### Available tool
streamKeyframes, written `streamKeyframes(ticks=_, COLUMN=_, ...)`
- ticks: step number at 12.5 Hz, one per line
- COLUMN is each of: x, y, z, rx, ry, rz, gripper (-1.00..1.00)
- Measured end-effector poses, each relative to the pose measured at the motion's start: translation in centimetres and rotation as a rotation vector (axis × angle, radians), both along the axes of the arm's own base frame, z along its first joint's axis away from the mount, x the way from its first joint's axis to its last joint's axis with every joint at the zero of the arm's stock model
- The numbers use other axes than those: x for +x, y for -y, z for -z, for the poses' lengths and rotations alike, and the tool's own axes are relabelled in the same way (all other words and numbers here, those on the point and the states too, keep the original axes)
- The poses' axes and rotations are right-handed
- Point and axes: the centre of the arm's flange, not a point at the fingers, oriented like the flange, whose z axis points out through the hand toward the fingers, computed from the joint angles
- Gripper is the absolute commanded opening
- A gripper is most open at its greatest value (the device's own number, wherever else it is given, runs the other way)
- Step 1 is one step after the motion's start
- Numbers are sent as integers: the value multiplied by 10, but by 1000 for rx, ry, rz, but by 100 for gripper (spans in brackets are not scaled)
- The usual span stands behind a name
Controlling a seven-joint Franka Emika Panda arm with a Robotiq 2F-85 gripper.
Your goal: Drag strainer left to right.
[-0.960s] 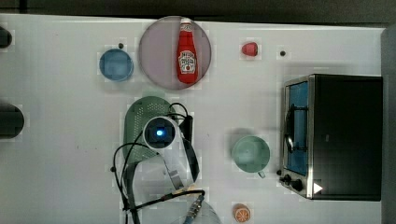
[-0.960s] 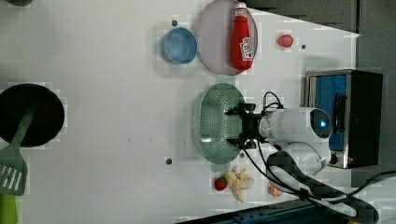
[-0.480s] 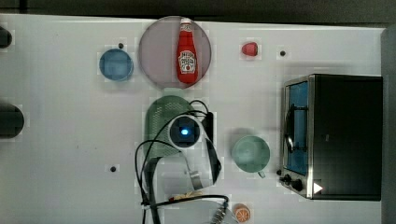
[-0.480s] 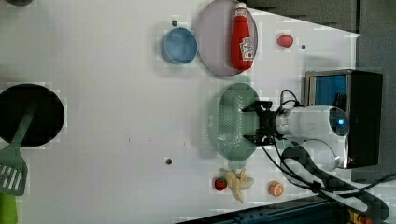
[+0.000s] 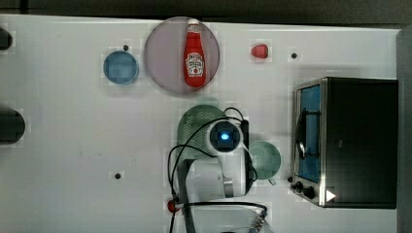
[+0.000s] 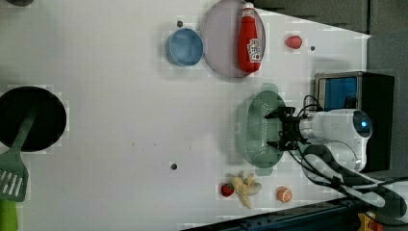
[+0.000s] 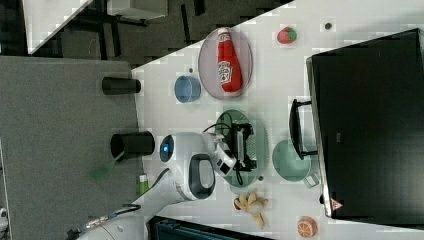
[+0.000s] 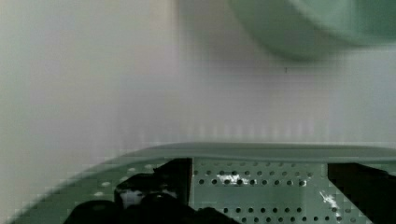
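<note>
The wide-open end effector sits inside the green strainer, which could bump the mug just beside it if pushed further

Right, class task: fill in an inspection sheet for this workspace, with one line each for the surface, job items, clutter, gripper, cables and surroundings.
Surface: white table, with small dark dots on it.
Job's things: pale green strainer, between the ketchup plate and the banana in the left view.
Clutter: blue bowl; ketchup bottle lying on a round plate; green mug; toaster oven; strawberry; banana; orange slice; black utensil holder with a green spatula.
Gripper: gripper open, fingers inside the strainer.
Cables: black cable looping off the arm.
Surroundings: grey floor.
</note>
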Motion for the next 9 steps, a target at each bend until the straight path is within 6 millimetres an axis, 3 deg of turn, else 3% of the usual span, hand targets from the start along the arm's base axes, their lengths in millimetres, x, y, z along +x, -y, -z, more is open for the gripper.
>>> streamKeyframes(ticks=5, x=-1, y=40, z=-8, rx=-2, ry=11, rz=40, gripper=100)
streamKeyframes(ticks=9, x=2, y=29, z=-24, rx=1, ry=-15, rz=-86, gripper=100)
